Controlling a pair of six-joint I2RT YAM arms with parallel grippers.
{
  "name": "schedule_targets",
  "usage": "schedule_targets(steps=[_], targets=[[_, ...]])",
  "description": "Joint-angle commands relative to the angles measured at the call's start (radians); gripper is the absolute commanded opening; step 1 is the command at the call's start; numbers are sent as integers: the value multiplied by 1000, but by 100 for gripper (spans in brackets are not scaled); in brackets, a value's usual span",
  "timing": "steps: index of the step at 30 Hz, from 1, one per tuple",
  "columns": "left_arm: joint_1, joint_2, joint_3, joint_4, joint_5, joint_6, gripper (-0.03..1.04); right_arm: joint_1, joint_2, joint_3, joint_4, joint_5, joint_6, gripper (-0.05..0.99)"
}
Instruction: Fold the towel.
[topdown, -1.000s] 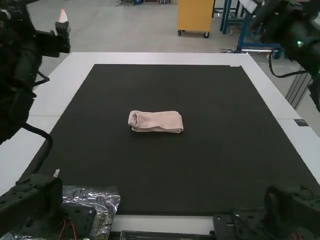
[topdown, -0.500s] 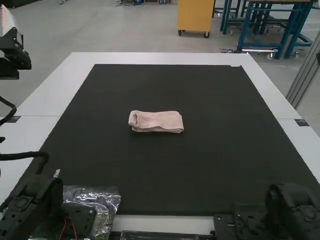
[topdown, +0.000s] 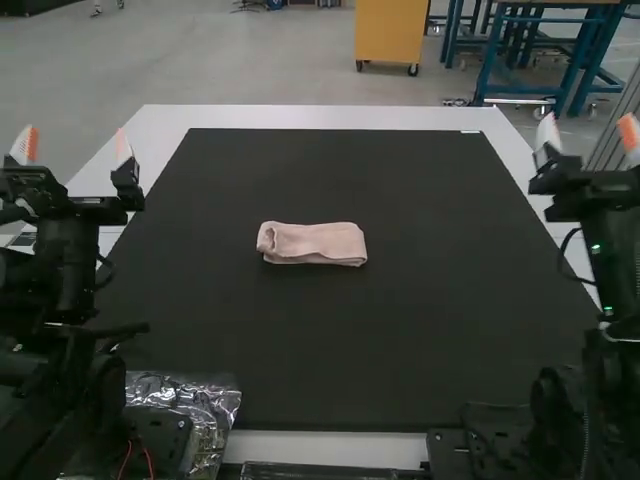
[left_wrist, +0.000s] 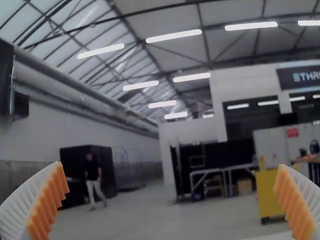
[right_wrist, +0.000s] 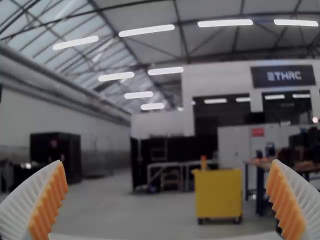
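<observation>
My left gripper (topdown: 78, 150) is raised at the left side of the table in the high view, well away from the towel. Its ribbed fingers are wide apart in the left wrist view, where the left gripper (left_wrist: 172, 200) holds nothing. At the table's right side my right gripper (topdown: 590, 135) is also up and open; in the right wrist view the right gripper (right_wrist: 166, 200) has nothing between its pads. The pink towel (topdown: 312, 243) lies folded into a narrow, flat strip near the middle of the black mat, touched by neither gripper.
The black mat (topdown: 330, 340) covers most of the white table (topdown: 320, 117). Crinkled clear plastic (topdown: 215, 400) lies by the left arm's base at the near edge. Beside it, a dark bar (topdown: 320, 470) runs along that edge between the arm bases.
Both arms have swung inward from the view's sides, and their grippers now stand upright above the table's left and right edges. The towel has not moved.
</observation>
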Motion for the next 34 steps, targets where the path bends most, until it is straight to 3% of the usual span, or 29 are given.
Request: schedule_targets(steps=[1,3,4,8,9,13,18,19,34], targets=[[8,-1,1,-80,-34,-23,97,-11,-6,-86,30,128,-157,91],[5,-1,-4,-163,-34,-102,97,-13,-6,-157,59,249,-193,91],[5,-1,-5,-209,-34,-133,97,-14,-8,-152,-39,290,-228,91],[5,-1,-5,-473,-30,-273,97,-17,-8,-154,-340,300,-202,91],[2,-1,-5,-527,-29,-290,97,-17,-8,-154,-397,298,-203,91],[8,-1,-5,-548,-29,-309,97,-16,-6,-154,-423,278,-213,91],[8,-1,-5,-548,-29,-309,97,-11,-8,-154,-477,45,-214,91],[8,-1,-5,-548,-29,-311,97,-10,-8,-154,-489,28,-214,91],[8,-1,-7,-548,-29,-309,97,-10,-6,-154,-489,27,-214,91]])
